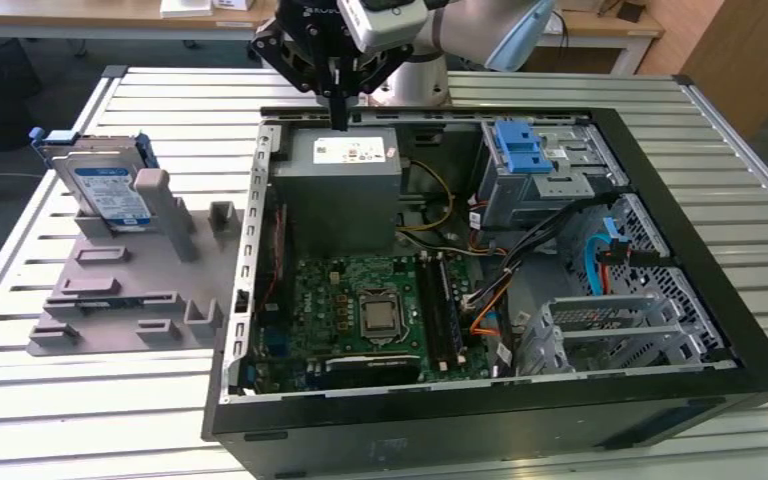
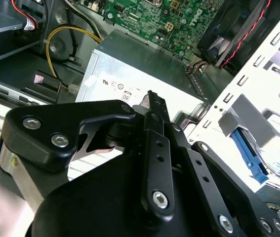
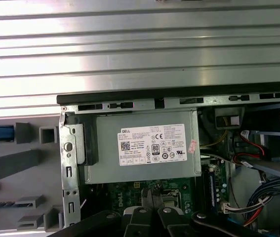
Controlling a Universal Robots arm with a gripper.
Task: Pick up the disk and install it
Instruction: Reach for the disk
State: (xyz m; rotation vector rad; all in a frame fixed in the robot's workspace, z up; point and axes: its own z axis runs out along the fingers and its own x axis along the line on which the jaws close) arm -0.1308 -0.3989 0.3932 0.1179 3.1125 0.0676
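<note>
1. one gripper (image 1: 341, 112) is seen hanging over the far edge of the open computer case (image 1: 491, 425). its black fingers are pressed together with nothing held between them.
2. the clenched tips are also shown in both wrist views, where the gripper (image 2: 152, 97) (image 3: 153, 193) is poised above a grey metal box (image 3: 144, 148) with a white sticker.
3. that grey metal box (image 1: 344, 185) is seated in the case's far corner on the exterior view's left, directly below the fingertips.
4. the disk (image 1: 104, 195) is found well apart from the gripper, stood upright in a grey holder (image 1: 117, 300) near the surface's far corner on the exterior view's left.
5. its blue-and-white label is turned toward the exterior camera, and blue rails are seen along its sides.
6. the holder is laid on the slatted metal surface (image 1: 37, 420), just beside the case, along the edge on the exterior view's left.
7. inside the case a green board (image 1: 357, 310) is seen near the middle, and a bright blue bracket (image 1: 524, 150) is mounted toward the far corner on the exterior view's right.
</note>
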